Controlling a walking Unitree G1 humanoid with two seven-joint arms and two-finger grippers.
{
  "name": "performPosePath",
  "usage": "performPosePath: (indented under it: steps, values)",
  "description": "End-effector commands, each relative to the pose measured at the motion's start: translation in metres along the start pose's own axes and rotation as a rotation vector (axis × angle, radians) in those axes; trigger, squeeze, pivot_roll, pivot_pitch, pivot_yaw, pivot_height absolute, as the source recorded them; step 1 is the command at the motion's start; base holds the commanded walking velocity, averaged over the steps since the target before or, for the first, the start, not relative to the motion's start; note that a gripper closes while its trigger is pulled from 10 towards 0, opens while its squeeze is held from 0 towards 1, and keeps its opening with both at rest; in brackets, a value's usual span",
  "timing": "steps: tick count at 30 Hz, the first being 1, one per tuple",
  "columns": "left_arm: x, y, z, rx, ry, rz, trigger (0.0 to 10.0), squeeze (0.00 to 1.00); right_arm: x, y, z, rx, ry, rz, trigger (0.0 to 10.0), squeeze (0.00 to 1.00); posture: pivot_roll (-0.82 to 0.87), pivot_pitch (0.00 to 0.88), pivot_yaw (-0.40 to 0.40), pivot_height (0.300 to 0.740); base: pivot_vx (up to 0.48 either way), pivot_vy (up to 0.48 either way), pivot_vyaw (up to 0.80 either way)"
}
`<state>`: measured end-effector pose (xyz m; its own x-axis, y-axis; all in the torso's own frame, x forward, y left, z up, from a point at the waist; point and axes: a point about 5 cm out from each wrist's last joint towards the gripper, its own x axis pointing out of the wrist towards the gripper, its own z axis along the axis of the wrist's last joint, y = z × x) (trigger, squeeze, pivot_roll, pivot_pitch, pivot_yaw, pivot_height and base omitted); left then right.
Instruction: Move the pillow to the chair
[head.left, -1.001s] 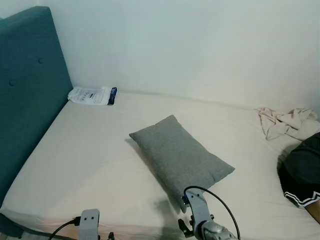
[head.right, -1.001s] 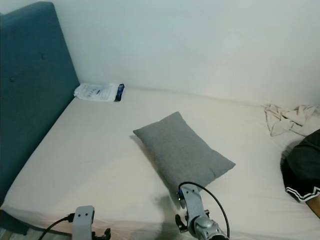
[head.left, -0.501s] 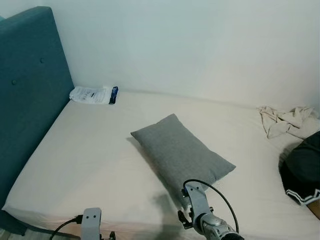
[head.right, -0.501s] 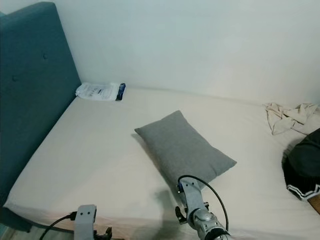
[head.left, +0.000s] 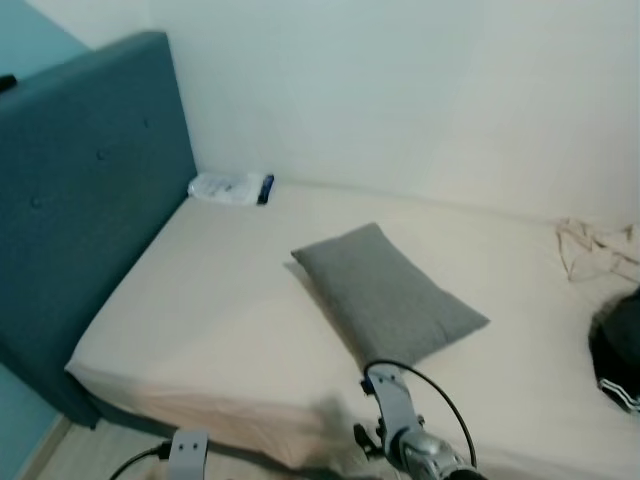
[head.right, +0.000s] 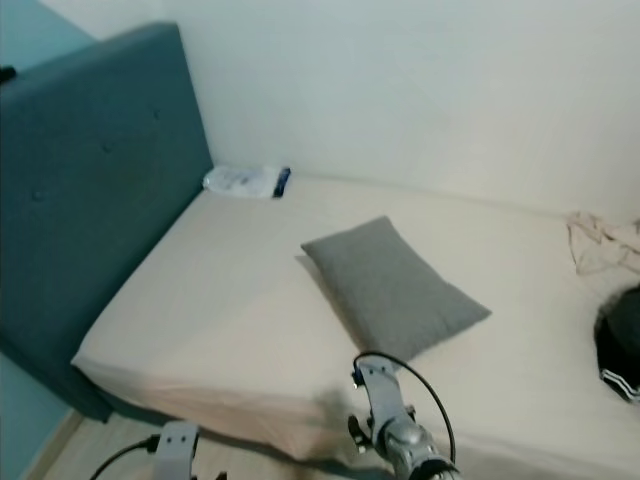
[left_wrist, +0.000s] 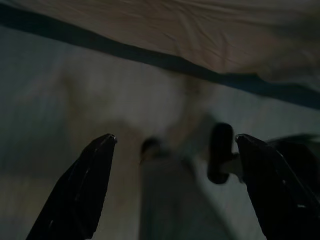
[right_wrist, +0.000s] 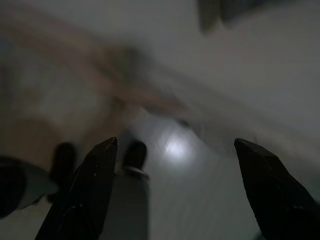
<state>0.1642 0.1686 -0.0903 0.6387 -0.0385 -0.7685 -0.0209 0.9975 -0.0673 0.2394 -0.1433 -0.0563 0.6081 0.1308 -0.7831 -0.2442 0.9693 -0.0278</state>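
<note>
Teal headboard (head.left: 90, 190) standing at far left; white packet (head.left: 230, 187) lying in the bed's back corner against the wall; cream bed (head.left: 200, 300) stretching rightward. Grey pillow (head.left: 385, 295) resting flat near the middle of the bed, untouched, close to the near edge. Crumpled cloth (head.left: 595, 250) and dark garment (head.left: 620, 350) at far right. Low down, left gripper (left_wrist: 172, 185) hanging over the floor beside the bed, fingers spread wide, holding nothing; right gripper (right_wrist: 175, 187) likewise spread wide and empty, pointed at blurred floor, its arm (head.left: 410, 440) short of the pillow. No chair visible. By the look of it, barely begun: reaching, grasping, carrying and placing all left.
</note>
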Motion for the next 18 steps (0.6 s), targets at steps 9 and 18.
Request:
performPosePath:
  steps: [9, 18]
  values:
    - [-0.0008, -0.0064, -0.0061, 0.066, 0.035, -0.047, 10.0, 0.00, -0.0001, 0.0020, -0.0043, 0.002, 0.020, 0.006, 10.0, 0.00, 0.08, 0.052, -0.080, 0.740, 0.000, -0.320, 0.00]
    - [-0.0007, -0.0055, -0.0051, 0.032, 0.025, -0.039, 10.0, 0.00, -0.0001, 0.0002, -0.0027, -0.017, 0.017, 0.000, 10.0, 0.00, 0.08, 0.055, -0.086, 0.740, 0.000, -0.205, -0.05]
